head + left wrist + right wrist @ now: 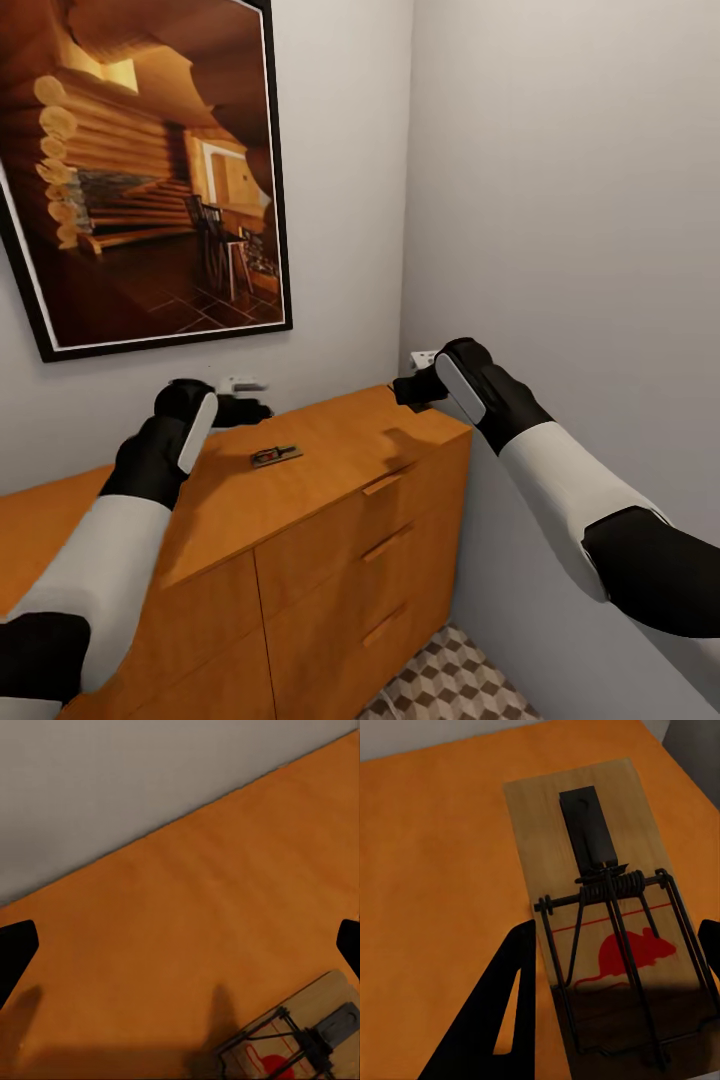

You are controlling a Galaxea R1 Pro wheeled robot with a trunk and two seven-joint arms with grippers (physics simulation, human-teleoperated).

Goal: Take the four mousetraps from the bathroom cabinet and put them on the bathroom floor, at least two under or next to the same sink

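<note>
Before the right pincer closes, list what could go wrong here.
1. The mousetrap between the right pincer fingers lies near the cabinet top's corner; a nudge could push it over the edge.
2. A finger might snag its spring wire rather than grip the wooden plate.
3. The other mousetrap sits off to one side of the open left pincer, so closing now would likely miss it.
</note>
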